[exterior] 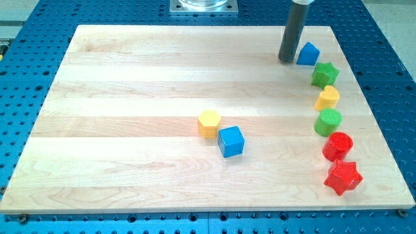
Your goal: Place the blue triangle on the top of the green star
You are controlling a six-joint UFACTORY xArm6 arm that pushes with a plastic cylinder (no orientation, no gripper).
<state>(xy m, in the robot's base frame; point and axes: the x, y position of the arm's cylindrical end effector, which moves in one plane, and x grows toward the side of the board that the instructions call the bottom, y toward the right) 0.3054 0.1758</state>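
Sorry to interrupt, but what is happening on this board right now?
My tip rests just to the view's left of the blue triangle, near the board's top right. The green star lies right below the triangle, heading a column of blocks. A yellow hexagon and blue cube sit mid-board.

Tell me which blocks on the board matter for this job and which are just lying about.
Job:
blue triangle, near the view's top right
green star, just below it
my tip, close on the triangle's left

Lying about:
yellow heart
green cylinder
red cylinder
red star
yellow hexagon
blue cube
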